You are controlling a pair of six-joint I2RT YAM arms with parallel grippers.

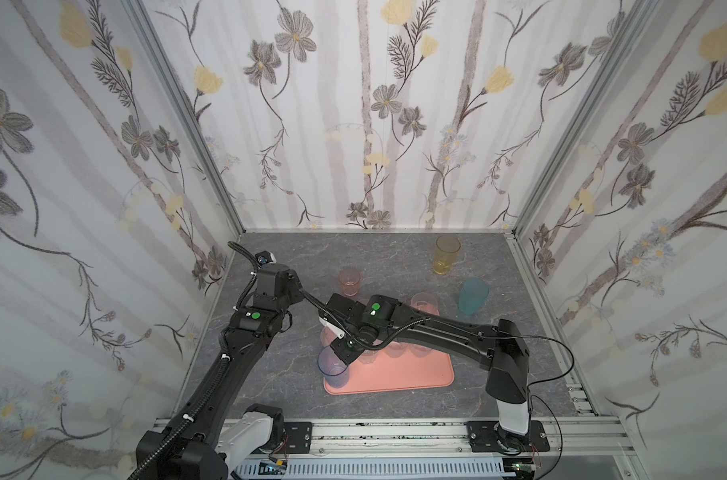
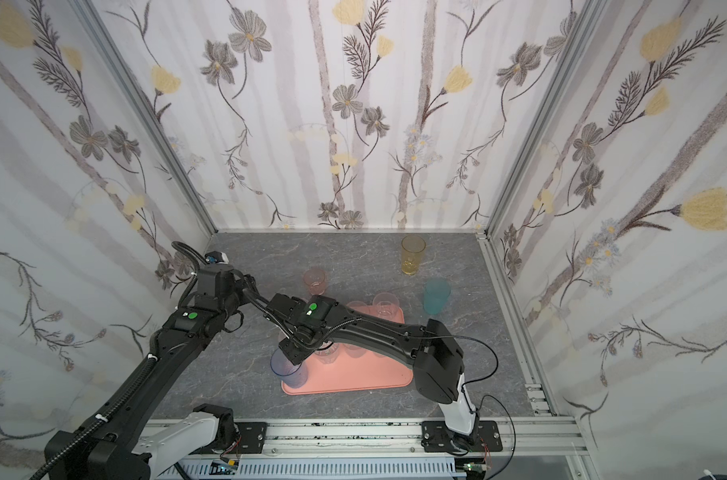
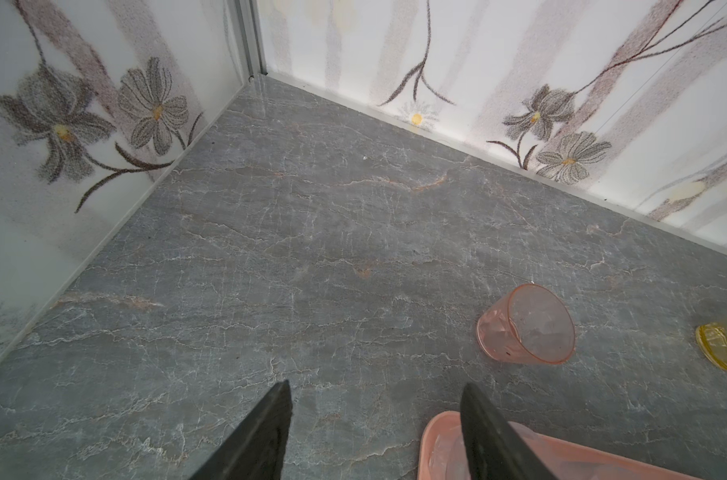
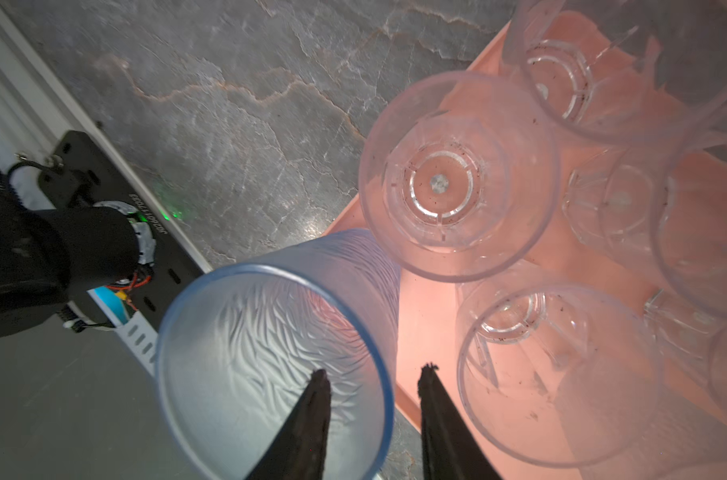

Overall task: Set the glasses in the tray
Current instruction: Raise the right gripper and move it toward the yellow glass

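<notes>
R gripper [image 4: 372, 372]: jaws seen part-open; rim of blue glass [image 4: 270, 332] straddled, one finger inside, one outside, wall not pinched. Blue glass stood upright at lower-left corner of tray [image 1: 415, 378] in both top views. Clear glasses [image 4: 457, 178] grouped on tray. Pink glass [image 1: 349, 281], amber glass [image 1: 447, 254], teal glass [image 1: 472, 296] stood on tabletop [image 1: 278, 374] above tray. L gripper [image 3: 376, 384]: jaws spread wide, nothing held.

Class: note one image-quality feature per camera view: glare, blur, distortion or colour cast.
Both top views: wide-angle distortion splays the walls outward; left wrist view: table sharp, jaws dark and soft-edged; right wrist view: near blue glass soft, tray glowing pink.
</notes>
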